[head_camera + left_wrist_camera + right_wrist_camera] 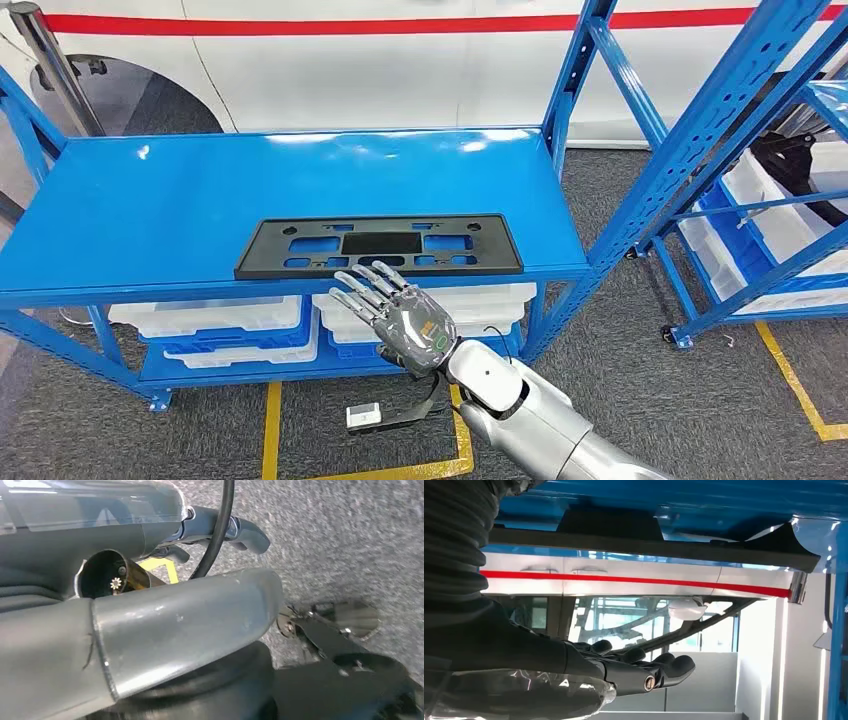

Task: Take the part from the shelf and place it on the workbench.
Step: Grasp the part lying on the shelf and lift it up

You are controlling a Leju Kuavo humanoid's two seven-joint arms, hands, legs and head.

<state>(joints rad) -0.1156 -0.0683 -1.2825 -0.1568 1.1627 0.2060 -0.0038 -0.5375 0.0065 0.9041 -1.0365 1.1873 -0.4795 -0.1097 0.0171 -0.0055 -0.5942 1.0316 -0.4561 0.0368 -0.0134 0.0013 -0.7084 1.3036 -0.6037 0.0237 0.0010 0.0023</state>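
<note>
Head view: a flat black part (380,246) with rectangular cut-outs lies near the front edge of the blue desk (180,200), its long side running along that edge. The right robot hand (395,312) hovers just in front of and slightly above the part, fingers spread and straight, holding nothing. White bins (215,318) sit on the lower level beneath the desk. A blue shelf (720,130) stands to the right. The left robot hand's (220,530) grasp cannot be told from the left wrist view.
</note>
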